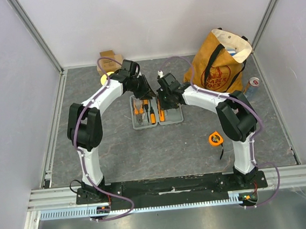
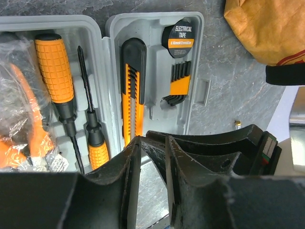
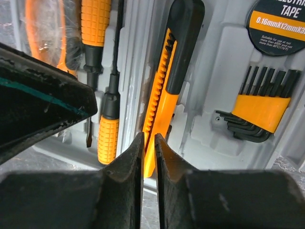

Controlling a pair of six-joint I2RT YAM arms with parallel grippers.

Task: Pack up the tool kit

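Grey case (image 1: 171,120) sat open mid-counter (image 1: 162,151). The knife (image 3: 167,81) ran lengthwise straight away from the right hand (image 3: 148,143), which was nearly pressed together at the knife's near end, seemingly pinching nothing. The left hand (image 2: 152,143) hovered alongside, slightly spread, empty.

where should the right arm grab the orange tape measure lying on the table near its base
Grip the orange body of the tape measure, coming straight down from above with fingers across its opposite edges: it seems to lie flat, with bare table on every side. Its finer shape is too small to tell.
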